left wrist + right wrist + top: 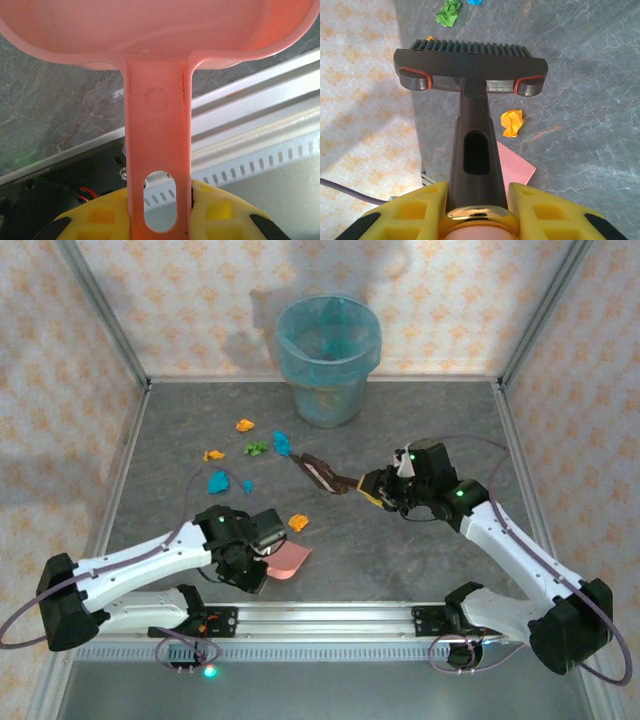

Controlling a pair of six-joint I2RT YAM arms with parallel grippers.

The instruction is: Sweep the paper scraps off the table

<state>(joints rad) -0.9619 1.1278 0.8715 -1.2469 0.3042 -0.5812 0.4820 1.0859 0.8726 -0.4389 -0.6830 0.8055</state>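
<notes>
The paper scraps lie on the table, left of centre in the top view. They are loosely grouped below the bin. Each scrap is a small crumpled wad in orange, green, blue or cyan. One orange scrap lies lower in the frame, apart from the group and just beside the pink dustpan.

The table is flat, dark grey and marble-mottled, and is edged by an aluminium frame. The surrounding walls carry cream paper with a repeating orange motif. The bin is round and translucent, with a blue liner.

The left gripper has yellow fingers pinching the dustpan's flat plastic handle, which has an oblong slot.

The right gripper clamps the dark handle of the brush. The brush head is a wide bar with straight dark bristles and orange-trimmed end pads. It points toward the blue scrap nearest the bin.
</notes>
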